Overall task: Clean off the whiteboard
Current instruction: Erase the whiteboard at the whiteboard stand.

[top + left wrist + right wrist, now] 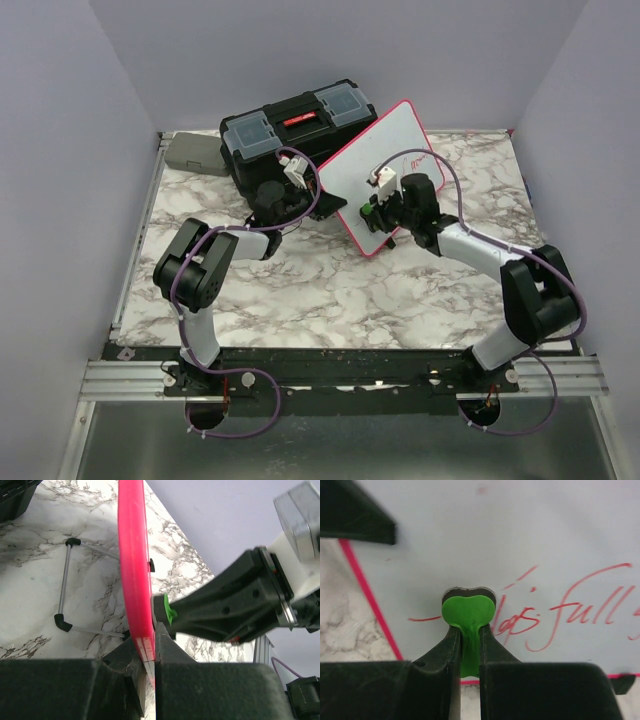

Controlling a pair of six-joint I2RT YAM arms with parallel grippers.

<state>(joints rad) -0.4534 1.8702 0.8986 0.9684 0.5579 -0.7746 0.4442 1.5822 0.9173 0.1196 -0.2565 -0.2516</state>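
The whiteboard (385, 160), white with a pink-red frame, stands tilted at the table's middle back. My left gripper (318, 200) is shut on its left frame edge (135, 580), seen edge-on in the left wrist view. My right gripper (377, 212) is shut on a small green heart-shaped eraser (468, 612) with a dark felt base, pressed against the board face (520, 530). Red handwriting (570, 610) runs to the right of the eraser, with a red stroke to its left. The eraser also shows in the left wrist view (169, 612), touching the board.
A black toolbox (295, 130) with clear lid compartments stands behind the board. A grey box (195, 153) lies at the back left. The board's wire stand (65, 580) rests on the marble table (300, 290). Grey walls surround the table.
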